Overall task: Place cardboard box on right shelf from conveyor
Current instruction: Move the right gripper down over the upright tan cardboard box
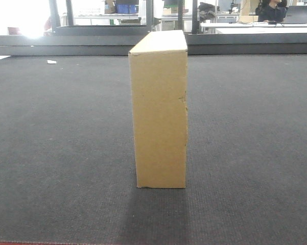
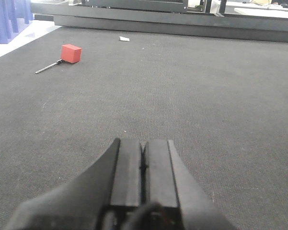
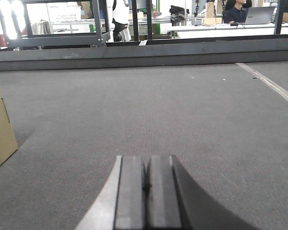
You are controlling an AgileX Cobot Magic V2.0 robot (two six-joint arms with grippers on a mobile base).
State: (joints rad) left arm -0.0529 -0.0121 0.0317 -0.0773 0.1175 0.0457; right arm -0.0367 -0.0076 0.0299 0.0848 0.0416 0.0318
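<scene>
Your cardboard box (image 1: 160, 112) stands upright in the middle of the conveyor (image 1: 56, 132), narrow face toward the front camera, with a small scuff on its right edge. Neither claw touches it. Left claw (image 2: 144, 155) is clenched, pads pressed together with nothing between, low over the belt. Right claw (image 3: 147, 170) is the same: clenched and holding nothing. The box corner shows at the left edge of the right wrist view, well apart from the claw. In the left wrist view, a red block (image 2: 71, 53) with a thin rod lies far left on the belt. A white scrap (image 2: 124, 39) lies near the dark far frame (image 1: 245, 43).
</scene>
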